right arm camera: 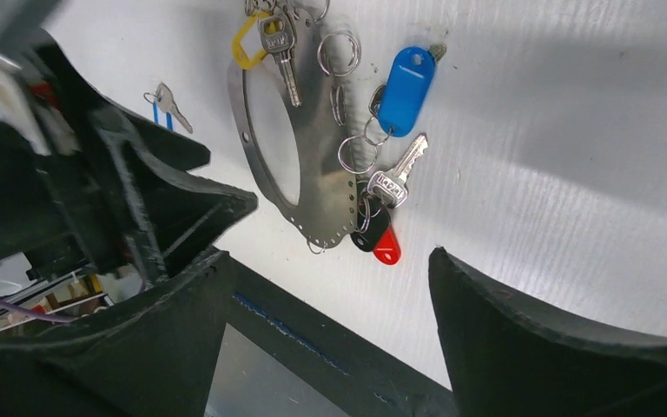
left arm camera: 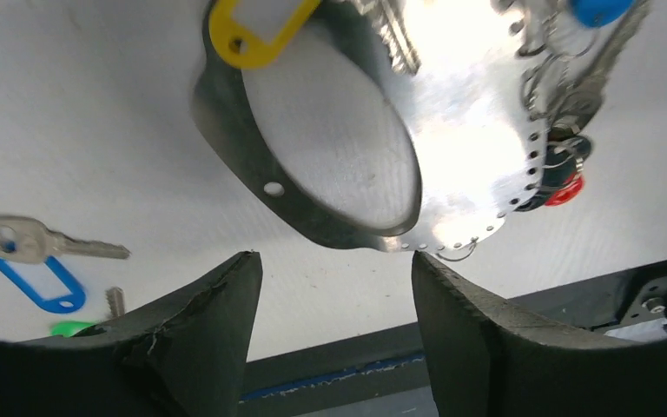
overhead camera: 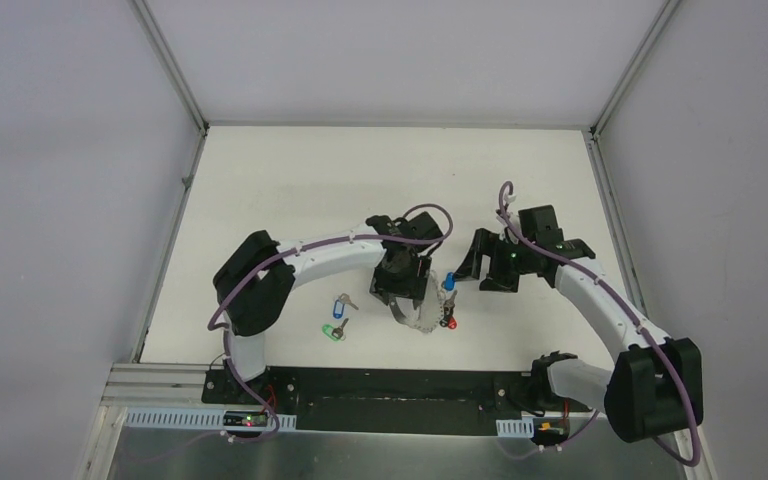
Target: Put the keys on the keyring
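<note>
Left end effector [left arm camera: 332, 269] and right end effector [right arm camera: 326, 265] gape empty by the flat grey metal keyring [right arm camera: 321, 174]; blue-tagged key [overhead camera: 341, 303] and green-tagged key [overhead camera: 334, 330] lie loose.

The left arm [overhead camera: 310, 255] and right arm [overhead camera: 600, 295] curve inward, wrists facing. The left gripper [left arm camera: 337, 278] and right gripper [right arm camera: 326, 278] have fingers [left arm camera: 200, 339] parted, gripping nothing.

Right gripper [right arm camera: 327, 261]: 2 black fingers [right arm camera: 556, 347] wide apart at frame bottom, nothing between; keyring [right arm camera: 313, 187], flat perforated metal oval, lies on white table [right arm camera: 573, 130] beyond fingertips; hung on it: yellow tag [right arm camera: 243, 43] with silver key [right arm camera: 280, 52], blue tag [right arm camera: 404, 87], 2nd silver key [right arm camera: 397, 178], black tag [right arm camera: 367, 234], red tag [right arm camera: 388, 252], small split rings [right arm camera: 339, 52]; loose key with blue tag [right arm camera: 167, 102] at upper left, partly hidden behind left arm [right arm camera: 78, 174]; black table edge [right arm camera: 330, 347] below.
</note>
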Robot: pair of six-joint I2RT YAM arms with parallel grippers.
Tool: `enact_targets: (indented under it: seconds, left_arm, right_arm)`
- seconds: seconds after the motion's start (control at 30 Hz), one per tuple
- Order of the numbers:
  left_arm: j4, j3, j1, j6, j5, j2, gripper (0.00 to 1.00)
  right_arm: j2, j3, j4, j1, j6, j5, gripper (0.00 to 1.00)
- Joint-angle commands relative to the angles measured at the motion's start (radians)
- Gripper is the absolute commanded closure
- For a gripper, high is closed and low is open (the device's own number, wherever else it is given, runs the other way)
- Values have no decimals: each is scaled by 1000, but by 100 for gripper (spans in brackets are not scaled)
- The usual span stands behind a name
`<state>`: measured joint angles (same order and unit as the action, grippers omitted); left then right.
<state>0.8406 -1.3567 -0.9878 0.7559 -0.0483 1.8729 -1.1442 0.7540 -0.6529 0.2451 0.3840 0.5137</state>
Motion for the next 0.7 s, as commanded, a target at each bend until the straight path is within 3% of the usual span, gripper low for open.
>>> enact_targets:
  seconds: [0.0, 0.23, 0.53, 0.67]
  left_arm:
    - [-2, -98, 77, -148, -71, -49, 34]
    - [-84, -133, 217, -301, -174, 24, 34]
    - [-189, -180, 267, -408, -330, 164, 34]
    - [-216, -163, 267, -395, -359, 187, 35]
  right_arm:
    - [-34, -9, 81, 22, 9, 55, 19]
    - [-96, -68, 155, 113, 101, 60, 38]
    - [-166, -209, 331, 183, 376, 71, 38]
    - [-220, -245, 412, 191, 392, 73, 38]
